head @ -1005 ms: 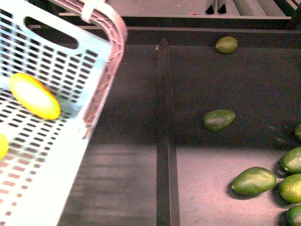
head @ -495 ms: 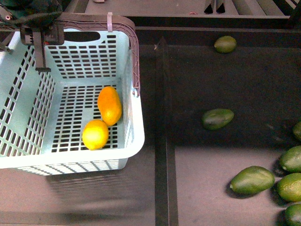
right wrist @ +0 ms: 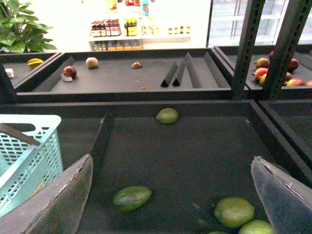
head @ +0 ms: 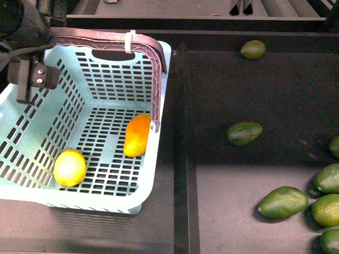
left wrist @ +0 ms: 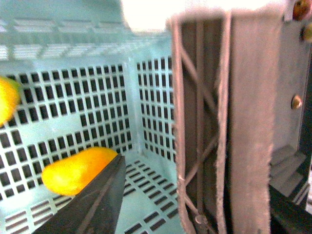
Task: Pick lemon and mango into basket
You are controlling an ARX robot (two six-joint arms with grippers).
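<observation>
The turquoise basket stands at the left of the dark shelf. The lemon lies on its floor at the front left. The mango lies on its floor by the right wall. The brownish-purple handle stands up, with a white zip tie on it. My left gripper is over the basket's far left corner. In the left wrist view it is open with the handle between its jaws; the mango and the lemon's edge show below. My right gripper is open and empty above the shelf.
Dark green oval fruits lie on the shelf's right part: one in the middle, one at the back, several at the front right. A raised divider runs beside the basket. The right wrist view shows the basket's corner.
The basket went from tilted and blurred close to the camera to standing on the shelf. The lemon rolled to the front left and the mango slid to the right wall.
</observation>
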